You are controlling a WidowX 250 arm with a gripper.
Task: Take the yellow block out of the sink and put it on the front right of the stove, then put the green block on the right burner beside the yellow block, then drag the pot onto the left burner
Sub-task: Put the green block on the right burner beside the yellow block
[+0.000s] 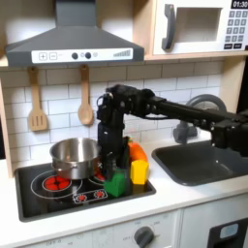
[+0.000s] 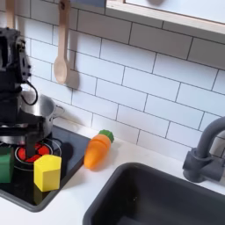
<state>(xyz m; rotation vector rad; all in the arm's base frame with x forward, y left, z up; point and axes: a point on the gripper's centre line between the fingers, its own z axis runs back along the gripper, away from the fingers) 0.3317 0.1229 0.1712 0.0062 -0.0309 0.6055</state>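
- Gripper (image 1: 115, 161) of mine hangs above the small green block (image 1: 116, 184); whether it is parted, I cannot tell.
- Green sits beside the small yellow block (image 1: 139, 172).
- Next, I judge: drag the shiny steel pot (image 1: 75, 155) onto the left red-ringed burner (image 1: 56, 182).

The pot (image 1: 76, 155) is polished, mirror-bright metal. The stove (image 1: 39, 199) looks smooth, glossy black. The yellow block (image 2: 47, 172) and green block (image 1: 117, 184) seem matt, smooth plastic or painted wood; which, I cannot tell. On the far wall hang a bare wooden spoon and slotted spatula against glazed white tiles (image 2: 149, 83).
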